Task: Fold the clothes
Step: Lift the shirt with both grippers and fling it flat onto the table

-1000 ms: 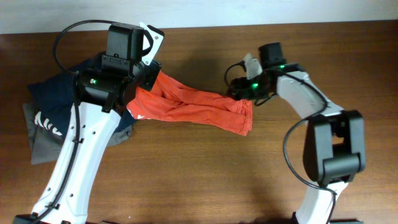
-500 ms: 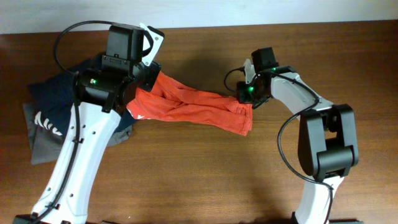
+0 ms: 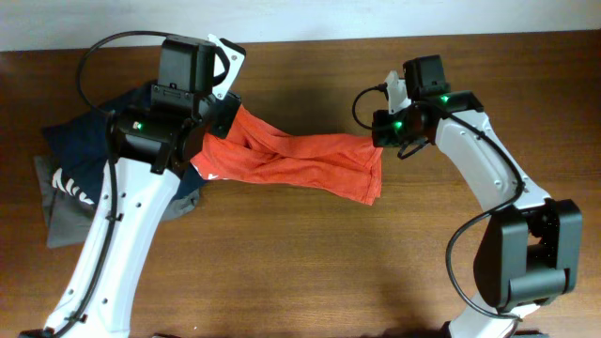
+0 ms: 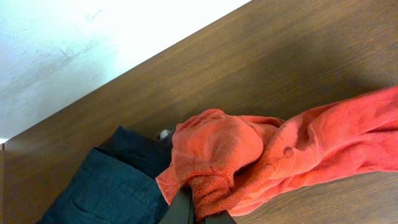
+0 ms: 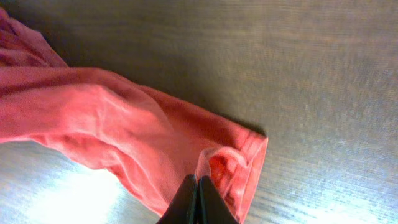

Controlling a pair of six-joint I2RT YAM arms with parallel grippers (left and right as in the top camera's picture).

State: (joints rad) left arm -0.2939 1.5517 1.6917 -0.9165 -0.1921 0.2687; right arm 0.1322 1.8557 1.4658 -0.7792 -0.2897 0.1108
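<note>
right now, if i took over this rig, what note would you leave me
Left gripper: shut on a bunched end of the shirt, next to the navy garment.
Right gripper: shut on an edge at the shirt's other end.
The shirt is strung between them as a twisted band over the table. A grey garment lies with the navy one at the left.
Done: shirt gripped at both ends.
Left: spread it flat, then make every fold.

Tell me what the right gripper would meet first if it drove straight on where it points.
The orange-red cotton T-shirt: the right gripper is shut on a fold of it, so cloth lies directly ahead; behind that, probably the brown wooden table, depth unclear.
</note>
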